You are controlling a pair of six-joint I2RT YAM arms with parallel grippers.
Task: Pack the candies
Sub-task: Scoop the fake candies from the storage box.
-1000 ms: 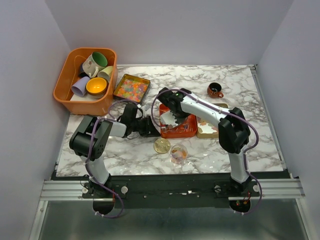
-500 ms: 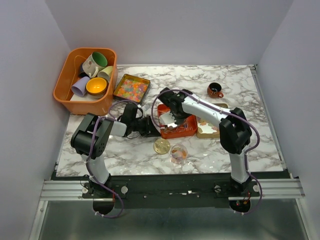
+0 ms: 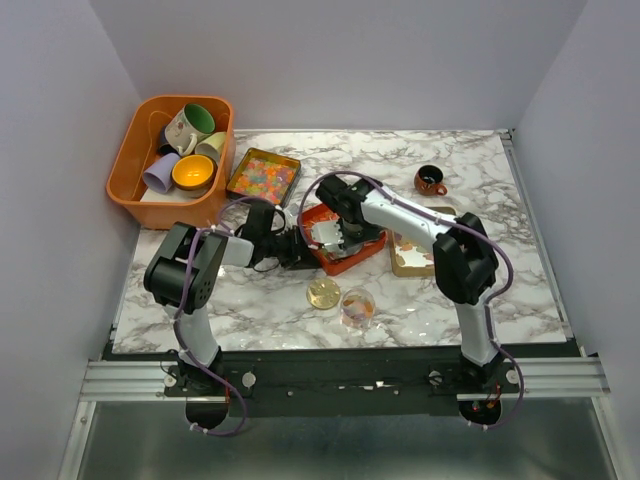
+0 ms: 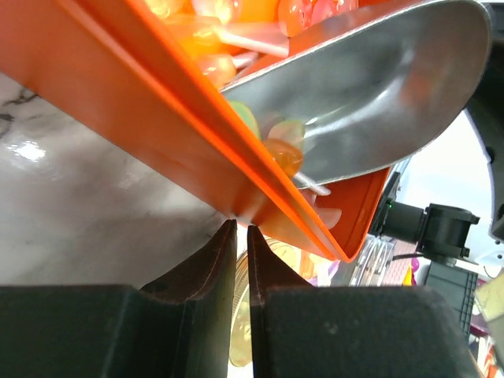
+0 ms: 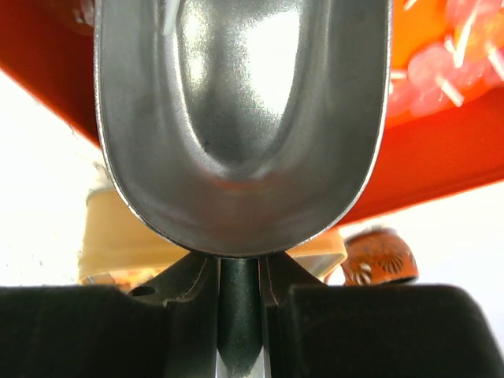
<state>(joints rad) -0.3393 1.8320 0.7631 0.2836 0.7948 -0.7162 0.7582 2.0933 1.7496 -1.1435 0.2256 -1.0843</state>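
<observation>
change: orange tray (image 4: 134,134) had turned counterclockwise within the last second | left gripper (image 4: 239,228) shut against tray's outer wall | right gripper (image 5: 239,276) grasped metal scoop (image 5: 236,118) | candies (image 4: 279,153) lay in tray against scoop, likely easing scooping

A white marble-patterned table (image 3: 530,285) with grey veins fills the middle of a small booth. Plain pale lilac-grey walls close it in on the left (image 3: 50,250), far (image 3: 350,60) and right (image 3: 600,200). A silver aluminium rail (image 3: 340,378) runs along the near edge, with dull grey sheet metal (image 3: 330,445) below. The light is soft and even.
</observation>
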